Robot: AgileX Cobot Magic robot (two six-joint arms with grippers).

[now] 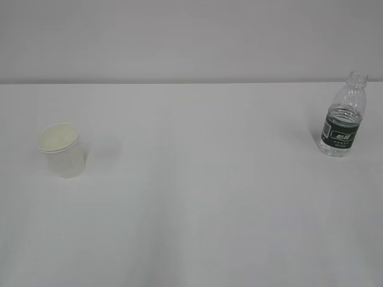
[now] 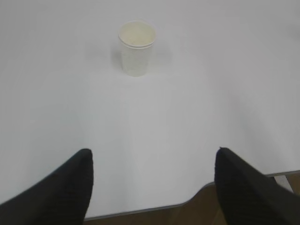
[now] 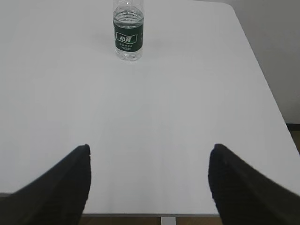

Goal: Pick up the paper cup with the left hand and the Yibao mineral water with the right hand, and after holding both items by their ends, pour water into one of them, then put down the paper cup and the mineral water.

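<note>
The white paper cup stands upright on the left of the table; the left wrist view shows the paper cup far ahead of my left gripper. That gripper is open, empty, and hovers over the table's near edge. The Yibao mineral water, a clear bottle with a dark green label, stands upright at the right with no cap showing. In the right wrist view the Yibao mineral water is far ahead and a bit left of my right gripper, which is open and empty. Neither arm appears in the exterior view.
The white table spreads bare between cup and bottle. Its near edge runs under the left gripper, with brown floor below. The table's right edge lies to the right of the bottle.
</note>
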